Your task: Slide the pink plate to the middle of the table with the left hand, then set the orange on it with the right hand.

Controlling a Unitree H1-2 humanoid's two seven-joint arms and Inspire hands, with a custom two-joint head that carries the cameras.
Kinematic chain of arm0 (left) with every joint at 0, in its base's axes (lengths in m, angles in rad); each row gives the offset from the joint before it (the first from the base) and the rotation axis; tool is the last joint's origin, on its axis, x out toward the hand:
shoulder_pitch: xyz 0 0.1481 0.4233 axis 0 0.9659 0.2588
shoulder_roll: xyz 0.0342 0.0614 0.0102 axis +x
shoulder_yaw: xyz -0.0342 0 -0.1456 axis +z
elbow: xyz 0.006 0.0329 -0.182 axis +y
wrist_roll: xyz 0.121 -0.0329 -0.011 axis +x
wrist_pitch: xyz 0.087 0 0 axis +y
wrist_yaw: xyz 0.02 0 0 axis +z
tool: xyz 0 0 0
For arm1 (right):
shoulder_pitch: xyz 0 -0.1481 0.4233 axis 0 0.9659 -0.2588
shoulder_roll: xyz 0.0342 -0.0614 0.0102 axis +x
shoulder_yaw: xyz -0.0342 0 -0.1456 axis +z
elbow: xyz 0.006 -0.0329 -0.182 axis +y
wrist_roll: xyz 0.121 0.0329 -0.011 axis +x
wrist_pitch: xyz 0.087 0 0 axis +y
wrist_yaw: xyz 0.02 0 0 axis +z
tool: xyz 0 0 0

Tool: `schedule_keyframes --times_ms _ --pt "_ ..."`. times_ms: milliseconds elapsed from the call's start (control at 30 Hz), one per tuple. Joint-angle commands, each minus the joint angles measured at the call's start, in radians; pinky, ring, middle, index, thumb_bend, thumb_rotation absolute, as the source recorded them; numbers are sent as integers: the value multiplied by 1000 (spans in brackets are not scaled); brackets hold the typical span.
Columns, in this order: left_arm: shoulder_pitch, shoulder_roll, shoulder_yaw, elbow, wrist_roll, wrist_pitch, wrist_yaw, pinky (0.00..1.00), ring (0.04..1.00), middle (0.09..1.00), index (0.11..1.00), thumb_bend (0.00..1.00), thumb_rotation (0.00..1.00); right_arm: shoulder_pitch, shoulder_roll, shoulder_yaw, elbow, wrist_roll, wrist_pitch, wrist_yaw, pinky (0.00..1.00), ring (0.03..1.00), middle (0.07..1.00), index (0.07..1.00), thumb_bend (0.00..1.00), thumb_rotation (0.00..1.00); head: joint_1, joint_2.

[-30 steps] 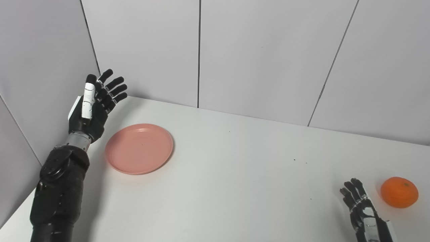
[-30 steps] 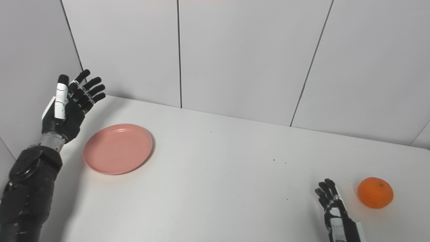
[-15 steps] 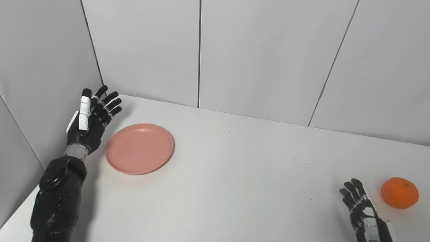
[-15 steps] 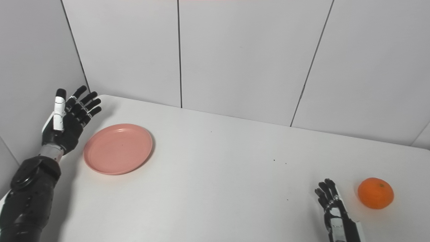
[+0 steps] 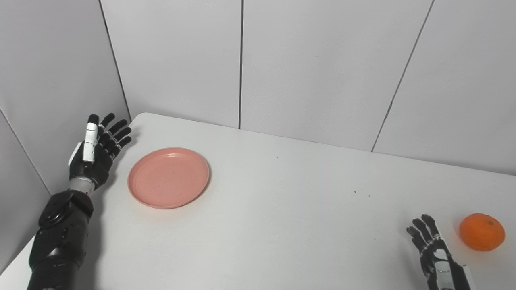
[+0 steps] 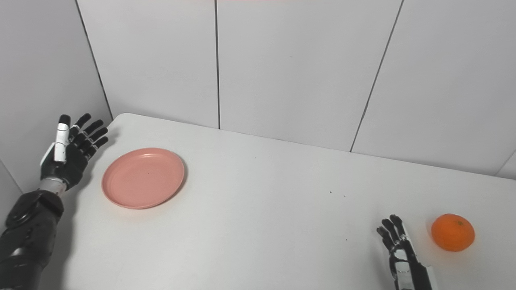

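Note:
A pink plate (image 5: 168, 177) lies flat on the left part of the white table (image 5: 282, 209). My left hand (image 5: 96, 153) is open just left of the plate, fingers spread and pointing away, a small gap from the rim. An orange (image 5: 481, 231) sits near the table's right front. My right hand (image 5: 433, 251) is open at the bottom right, a short way left of the orange and not touching it; its arm is mostly cut off by the picture's edge.
Grey panelled walls (image 5: 242, 60) close off the back and the left side, with the left wall close behind my left hand. The table's rounded back-left corner (image 5: 139, 117) lies just beyond the plate.
My left hand has come down and back toward me beside the plate, still open. The plate, the orange and my right hand have stayed put.

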Motion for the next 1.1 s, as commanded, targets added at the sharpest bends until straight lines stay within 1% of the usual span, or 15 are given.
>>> schedule_keyframes --times_ms 0,167,233,367,433,500,633,733,767,833,933,1033,1067 --pt "-58 46 3 6 5 -67 -30 885 847 833 899 847 775 63 16 15 93 4 6 6 989 914 932 956 807 961 -1 0" --pt "-72 59 -4 62 18 -107 -35 870 832 838 900 854 769 61 14 15 98 5 3 9 989 916 938 959 804 964 -1 -1" --pt "-75 62 -5 77 23 -114 -26 825 799 799 874 888 747 62 14 16 96 5 6 9 988 915 934 957 815 962 -1 0" --pt "-78 62 -5 105 32 -119 -5 774 767 757 835 913 733 62 13 16 97 3 6 9 987 916 934 957 818 964 -1 0" --pt "-81 62 -6 132 43 -133 3 750 748 731 816 920 737 62 13 16 97 2 7 9 983 913 931 954 819 965 -1 0" --pt "-86 63 -10 163 51 -147 2 744 736 718 801 918 745 61 13 16 98 2 6 9 987 915 932 954 816 963 -1 0" --pt "-96 65 -21 222 63 -166 -11 767 748 729 813 891 770 65 11 18 92 3 11 10 990 921 937 959 812 963 -3 4" --pt "-101 61 -29 246 58 -160 -33 832 794 776 827 845 763 66 9 20 89 1 13 11 997 920 936 958 808 962 -3 5" --pt "-103 61 -31 254 58 -160 -38 831 790 785 836 828 765 65 9 21 90 0 11 11 996 917 936 959 806 961 -5 5" --pt "-104 54 -30 248 53 -139 -30 791 775 787 835 816 759 65 8 22 92 -1 9 12 995 917 937 958 807 960 -6 5" --pt "-97 41 -26 211 35 -87 -25 706 758 797 846 803 755 66 8 25 90 -6 11 10 989 914 935 956 819 957 -7 6" --pt "-92 32 -32 189 39 -68 -24 686 747 800 863 796 768 66 8 26 88 -5 11 11 998 913 934 955 825 952 -10 7" --pt "-91 30 -35 182 43 -64 -18 708 747 802 869 802 774 67 8 27 87 -5 10 12 998 911 933 955 822 954 -12 9"
